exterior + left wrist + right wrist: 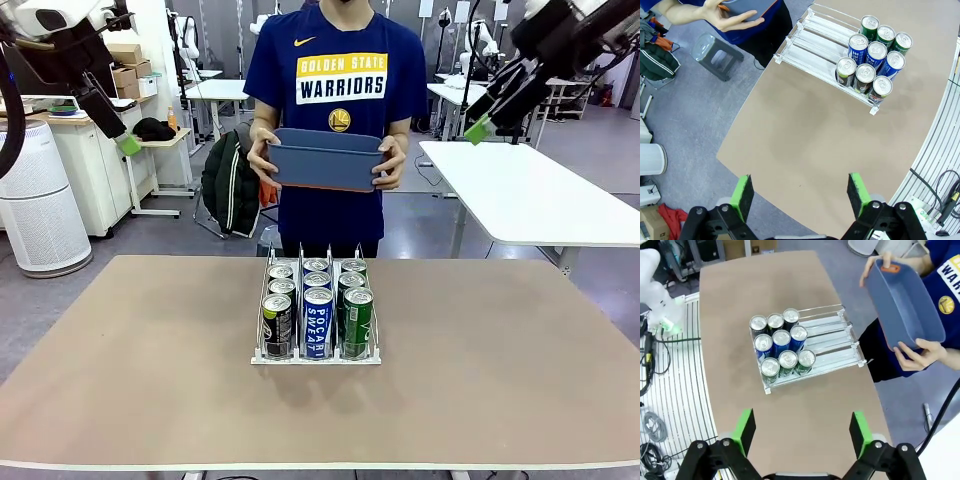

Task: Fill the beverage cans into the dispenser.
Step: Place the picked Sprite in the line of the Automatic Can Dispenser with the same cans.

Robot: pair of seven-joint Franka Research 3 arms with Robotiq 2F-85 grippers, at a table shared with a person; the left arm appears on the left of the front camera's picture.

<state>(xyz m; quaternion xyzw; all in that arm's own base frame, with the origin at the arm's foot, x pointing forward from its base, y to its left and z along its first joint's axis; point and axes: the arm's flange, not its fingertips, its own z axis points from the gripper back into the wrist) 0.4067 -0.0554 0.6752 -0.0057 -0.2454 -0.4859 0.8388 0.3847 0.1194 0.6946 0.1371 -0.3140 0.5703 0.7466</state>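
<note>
Both grippers hang high above the table with jaws spread and nothing between them, the left gripper [800,197] up and left of the dispenser [316,355], the right gripper [801,432] up and right of it. Nine cans [317,310] stand in the dispenser's near end, three per lane; the wrist views show their silver tops and the bare lanes behind them, which the front view hides. Beyond the dispenser, a person holds a blue bin [325,159] in both hands, its hollow visible from the right wrist.
</note>
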